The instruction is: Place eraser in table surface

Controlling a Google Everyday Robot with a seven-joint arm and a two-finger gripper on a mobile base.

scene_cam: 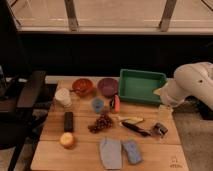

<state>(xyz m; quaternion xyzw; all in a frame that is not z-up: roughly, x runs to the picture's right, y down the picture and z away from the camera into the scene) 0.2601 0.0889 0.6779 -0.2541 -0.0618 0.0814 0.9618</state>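
The eraser [68, 121], a small flat black block, lies on the left part of the light wooden table surface [150, 150], just behind a yellow-orange fruit [67, 140]. My white arm [192, 82] reaches in from the right. My gripper [163, 115] hangs over the right side of the table, beside the right end of the green tray [141, 85] and well above and behind a small dark grey clip-like object [160, 130]. It is far to the right of the eraser and not touching it.
An orange bowl [82, 86], a purple bowl [107, 86], a white cup [63, 97], a blue cup [98, 104], a red item [116, 103], grapes [102, 122], a black-handled tool [135, 128] and two blue-grey cloths [111, 152] crowd the table. A dark chair [27, 92] stands at left.
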